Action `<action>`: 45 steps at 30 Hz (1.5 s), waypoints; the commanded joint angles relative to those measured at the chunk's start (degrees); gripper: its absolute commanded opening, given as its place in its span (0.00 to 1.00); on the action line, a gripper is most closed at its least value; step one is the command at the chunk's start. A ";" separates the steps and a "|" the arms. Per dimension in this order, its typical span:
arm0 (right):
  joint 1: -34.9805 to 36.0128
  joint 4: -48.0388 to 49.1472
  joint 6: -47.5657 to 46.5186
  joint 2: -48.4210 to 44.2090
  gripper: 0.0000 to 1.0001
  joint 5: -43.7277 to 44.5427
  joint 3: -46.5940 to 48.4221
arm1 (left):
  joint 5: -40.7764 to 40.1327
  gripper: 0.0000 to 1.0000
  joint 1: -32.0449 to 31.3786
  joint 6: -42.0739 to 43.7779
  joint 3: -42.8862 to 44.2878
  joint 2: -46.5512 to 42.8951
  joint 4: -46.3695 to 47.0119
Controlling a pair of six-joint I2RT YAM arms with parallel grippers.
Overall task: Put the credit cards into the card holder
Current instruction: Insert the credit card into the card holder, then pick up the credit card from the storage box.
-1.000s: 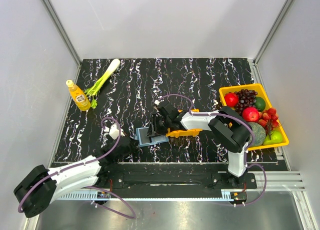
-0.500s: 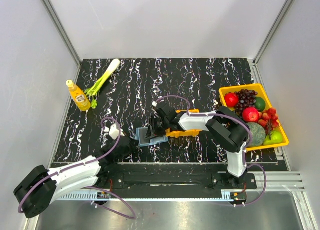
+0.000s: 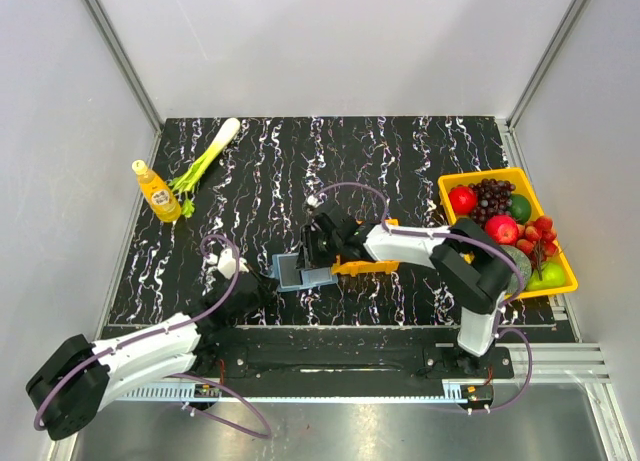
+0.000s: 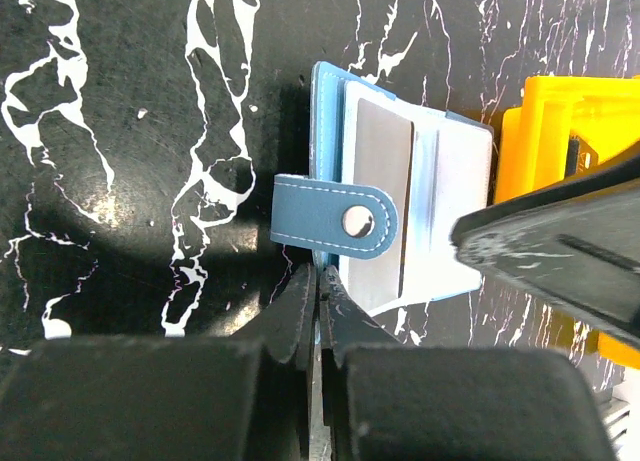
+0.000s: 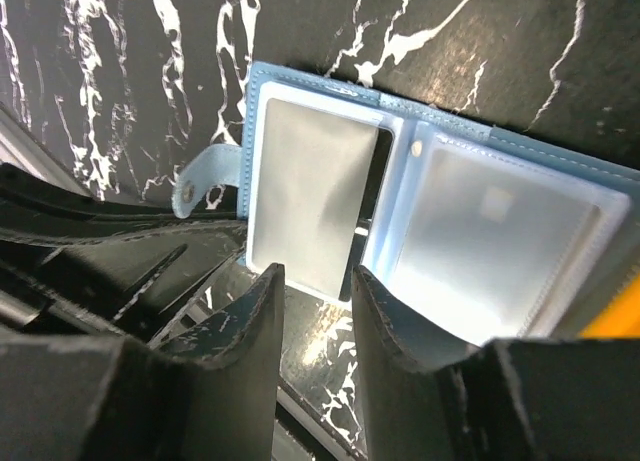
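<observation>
On black marbled table [image 3: 250, 181], card holder [image 3: 300, 273]: stitched blue, open, clear pockets, beside orange tray [image 3: 368, 268]
Credit card [image 5: 310, 196]: matte grey, pocketed
Left gripper [image 4: 318, 281]: clenched at holder's edge
Right gripper [image 5: 318, 276]: parted, empty

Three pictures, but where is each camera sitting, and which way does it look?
Top: fixed high behind the robot, looking down on the table; both arms show.
Left wrist: on the left arm, looking past its closed left claw at the open card holder.
Right wrist: on the right arm, looking past its parted right claw at the card holder.
Shared: all show the card holder.
</observation>
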 commanded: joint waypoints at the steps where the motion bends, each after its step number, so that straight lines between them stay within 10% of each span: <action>1: -1.52 -3.12 -4.63 -7.85 0.39 6.93 0.85 | -1.49 0.00 -0.01 0.84 -0.87 -0.89 2.06; 14: -15.76 -14.38 -9.21 -17.18 0.36 11.87 -4.86 | -0.96 0.00 -0.01 2.16 -0.34 -0.72 3.82; 45: -16.64 -11.22 -6.57 -5.05 0.27 -3.78 -0.55 | 0.45 0.00 0.07 4.88 2.29 2.63 4.44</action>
